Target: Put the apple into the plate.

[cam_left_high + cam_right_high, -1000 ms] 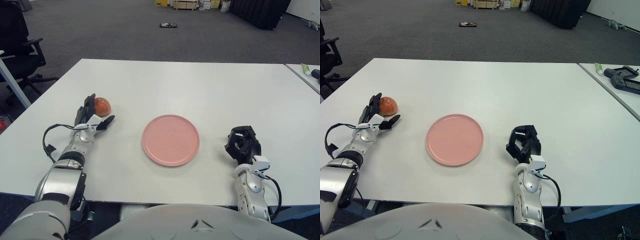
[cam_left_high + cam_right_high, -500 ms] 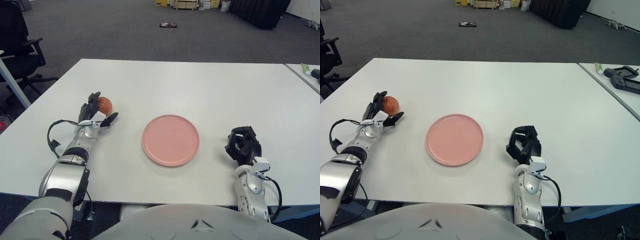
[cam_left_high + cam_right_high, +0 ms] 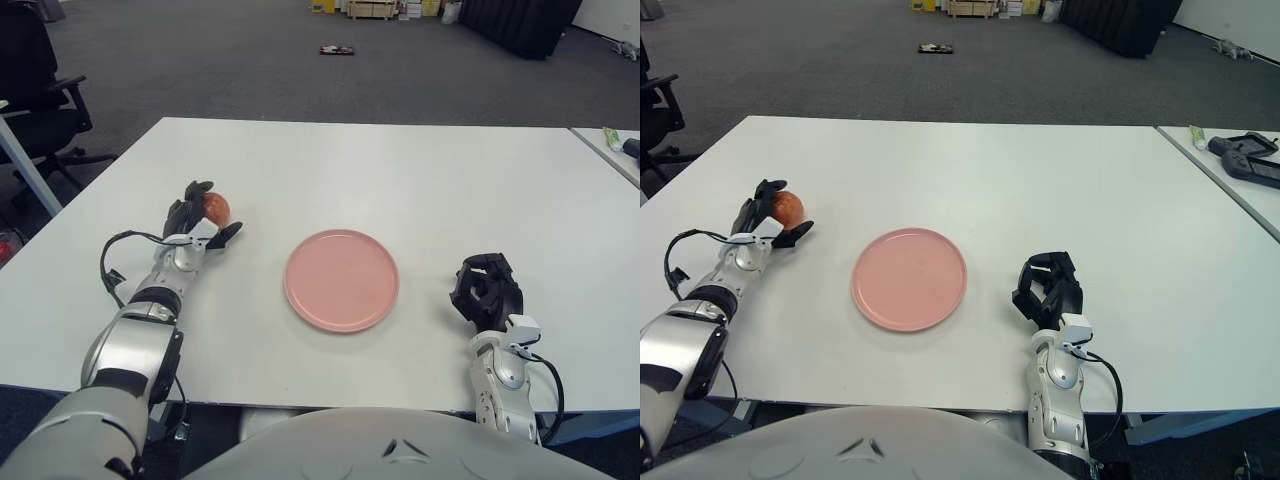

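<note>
The red apple [image 3: 216,207] is at the left side of the white table [image 3: 400,170], resting on its surface. My left hand [image 3: 202,218] is closing around it, fingers over its top and left side, thumb under its right side. The pink plate [image 3: 341,279] lies empty at the table's middle, to the right of the apple and apart from it. My right hand [image 3: 485,290] rests with curled fingers near the front right edge, holding nothing.
A black office chair [image 3: 35,80] stands off the table's far left. A second table at the right holds black controllers [image 3: 1245,155]. A small dark object [image 3: 334,49] lies on the carpet far behind.
My left hand is still closing around the apple and has shifted a little to the right with it. The right hand and the plate have not moved.
</note>
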### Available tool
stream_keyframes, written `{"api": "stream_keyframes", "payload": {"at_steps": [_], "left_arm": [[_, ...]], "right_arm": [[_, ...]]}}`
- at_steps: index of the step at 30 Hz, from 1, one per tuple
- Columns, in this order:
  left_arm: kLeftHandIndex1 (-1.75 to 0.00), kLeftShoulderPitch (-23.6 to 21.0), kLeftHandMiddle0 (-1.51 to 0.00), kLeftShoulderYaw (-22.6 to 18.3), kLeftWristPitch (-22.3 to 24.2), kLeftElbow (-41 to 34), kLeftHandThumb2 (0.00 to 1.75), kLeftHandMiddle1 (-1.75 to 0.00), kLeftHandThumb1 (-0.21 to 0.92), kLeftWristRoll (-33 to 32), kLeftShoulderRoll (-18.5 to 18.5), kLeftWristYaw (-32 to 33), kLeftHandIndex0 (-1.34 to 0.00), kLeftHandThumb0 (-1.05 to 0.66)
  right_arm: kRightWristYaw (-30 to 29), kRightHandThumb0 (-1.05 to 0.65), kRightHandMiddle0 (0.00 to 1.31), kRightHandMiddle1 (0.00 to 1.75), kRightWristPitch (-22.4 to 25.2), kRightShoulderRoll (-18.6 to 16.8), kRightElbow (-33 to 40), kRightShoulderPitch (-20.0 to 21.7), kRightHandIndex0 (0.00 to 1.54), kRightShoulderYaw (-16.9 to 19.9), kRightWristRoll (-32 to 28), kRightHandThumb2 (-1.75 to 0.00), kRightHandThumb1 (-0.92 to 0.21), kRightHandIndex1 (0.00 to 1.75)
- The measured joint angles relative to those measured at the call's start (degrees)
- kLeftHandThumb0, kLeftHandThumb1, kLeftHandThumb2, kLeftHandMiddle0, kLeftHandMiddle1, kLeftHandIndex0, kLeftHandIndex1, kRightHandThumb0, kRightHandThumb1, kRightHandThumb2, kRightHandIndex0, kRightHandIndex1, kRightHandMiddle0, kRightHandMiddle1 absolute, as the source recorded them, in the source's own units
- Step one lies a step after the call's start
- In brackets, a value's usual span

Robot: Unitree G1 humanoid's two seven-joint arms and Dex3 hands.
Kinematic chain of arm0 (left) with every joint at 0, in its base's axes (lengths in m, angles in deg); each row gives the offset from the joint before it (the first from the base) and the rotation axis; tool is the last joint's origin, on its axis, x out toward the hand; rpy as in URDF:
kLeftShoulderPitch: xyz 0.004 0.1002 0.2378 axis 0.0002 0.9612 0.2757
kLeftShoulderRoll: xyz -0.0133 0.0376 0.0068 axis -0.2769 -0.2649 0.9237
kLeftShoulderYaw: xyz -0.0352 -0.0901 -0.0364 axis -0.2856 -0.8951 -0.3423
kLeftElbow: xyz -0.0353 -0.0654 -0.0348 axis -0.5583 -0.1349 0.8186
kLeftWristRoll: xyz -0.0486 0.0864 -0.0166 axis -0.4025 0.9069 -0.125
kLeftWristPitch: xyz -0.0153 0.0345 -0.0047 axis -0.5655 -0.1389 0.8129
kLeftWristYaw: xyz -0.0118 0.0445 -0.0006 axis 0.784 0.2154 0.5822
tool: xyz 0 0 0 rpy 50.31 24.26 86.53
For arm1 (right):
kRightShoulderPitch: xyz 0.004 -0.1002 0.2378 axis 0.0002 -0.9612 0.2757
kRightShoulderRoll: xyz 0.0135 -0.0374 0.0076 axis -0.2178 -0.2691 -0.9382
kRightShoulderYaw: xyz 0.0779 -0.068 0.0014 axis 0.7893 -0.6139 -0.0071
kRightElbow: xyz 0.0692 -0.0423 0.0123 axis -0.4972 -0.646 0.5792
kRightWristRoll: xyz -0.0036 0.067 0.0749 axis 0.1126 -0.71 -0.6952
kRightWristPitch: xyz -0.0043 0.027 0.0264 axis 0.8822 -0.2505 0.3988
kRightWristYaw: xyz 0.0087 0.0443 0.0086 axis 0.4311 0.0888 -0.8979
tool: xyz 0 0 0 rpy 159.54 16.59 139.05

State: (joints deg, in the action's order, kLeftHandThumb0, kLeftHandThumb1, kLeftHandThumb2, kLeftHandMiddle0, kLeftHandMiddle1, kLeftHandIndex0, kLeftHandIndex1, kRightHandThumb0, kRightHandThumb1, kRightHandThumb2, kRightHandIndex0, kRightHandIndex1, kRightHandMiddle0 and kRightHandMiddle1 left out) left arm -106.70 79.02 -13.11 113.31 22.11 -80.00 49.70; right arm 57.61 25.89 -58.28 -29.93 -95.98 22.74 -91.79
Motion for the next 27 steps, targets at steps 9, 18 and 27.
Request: {"api": "stream_keyframes", "payload": {"at_steps": [9, 18, 27], "left_arm": [[-1.07, -2.4, 0.00, 3.6, 1.8, 0.0, 0.75, -0.75, 0.58, 3.7, -0.3, 0.0, 0.00, -0.96], [-1.09, -4.1, 0.00, 5.8, 3.8, 0.6, 0.74, -0.69, 0.63, 5.3, -0.3, -0.2, 0.00, -0.92], [-1.07, -4.2, 0.00, 6.8, 4.2, 1.6, 0.73, -0.68, 0.66, 6.2, -0.5, -0.4, 0.00, -0.90]], "right_arm": [[0.0, -0.41, 0.43, 1.75, -0.1, 0.0, 0.0, 0.0, 0.74, 0.1, -0.3, -1.02, -0.56, 1.75], [-0.2, -0.41, 0.43, 1.75, -0.2, 0.0, 0.0, 0.0, 0.74, 0.3, -0.4, -1.02, -0.56, 1.75], [-0.3, -0.41, 0.42, 1.75, -0.1, 0.3, 0.0, 0.0, 0.75, 0.5, -0.2, -1.02, -0.56, 1.75]]}}
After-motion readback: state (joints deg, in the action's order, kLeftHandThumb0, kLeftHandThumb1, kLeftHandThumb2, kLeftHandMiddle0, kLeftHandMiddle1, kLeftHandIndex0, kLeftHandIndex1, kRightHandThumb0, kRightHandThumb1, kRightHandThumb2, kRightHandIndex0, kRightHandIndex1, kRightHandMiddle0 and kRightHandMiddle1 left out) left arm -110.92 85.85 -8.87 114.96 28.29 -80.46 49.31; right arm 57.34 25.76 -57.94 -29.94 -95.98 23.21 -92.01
